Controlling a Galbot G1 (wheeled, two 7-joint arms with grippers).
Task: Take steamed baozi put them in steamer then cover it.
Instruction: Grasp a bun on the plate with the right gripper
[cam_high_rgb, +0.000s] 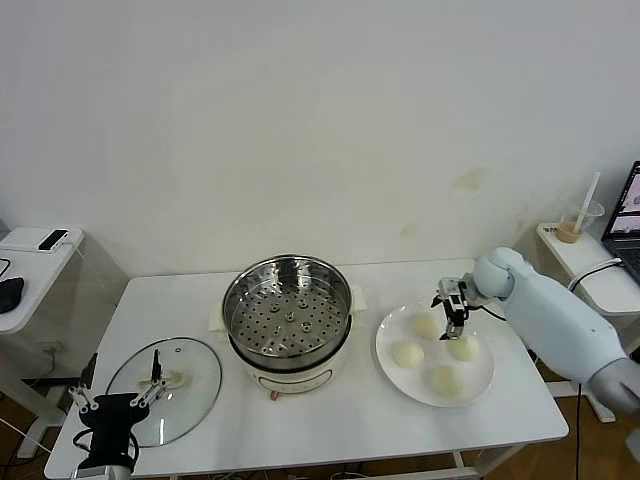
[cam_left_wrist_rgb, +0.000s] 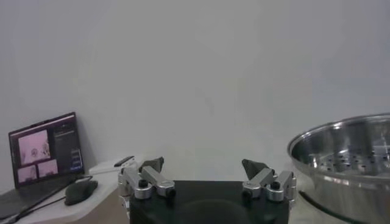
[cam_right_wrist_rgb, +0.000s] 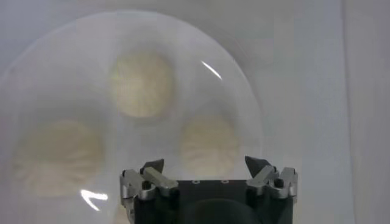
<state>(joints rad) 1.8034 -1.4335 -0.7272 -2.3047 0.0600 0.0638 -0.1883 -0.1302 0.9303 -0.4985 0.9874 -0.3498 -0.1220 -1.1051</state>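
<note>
The left gripper (cam_high_rgb: 118, 402) was parked at the near left corner of the table (cam_high_rgb: 330, 415), its jaws spread wide and empty, just beside the near rim of the cover (cam_high_rgb: 165, 377), which lay flat on the tabletop with its cream handle up. Had that arm been moved carelessly, the glass could have been nudged towards the table edge.

Farther back, at the middle of the table, the steamer (cam_high_rgb: 287, 303) stood open on its white base, and no bun could be seen on its perforated floor.

To the right, four steamed baozi (cam_high_rgb: 446, 379) lay on a white plate (cam_high_rgb: 389, 358). The right gripper (cam_high_rgb: 452, 317) was held above the far buns, its jaws wide and holding nothing. In the right wrist view three buns (cam_right_wrist_rgb: 143, 84) were seen below the open fingers (cam_right_wrist_rgb: 152, 165), close together. A descent slightly off centre could have had a neighbouring bun pushed or the soft dough pinched and dented; too light a grip could have let a bun be dropped short of the steamer rim.
</note>
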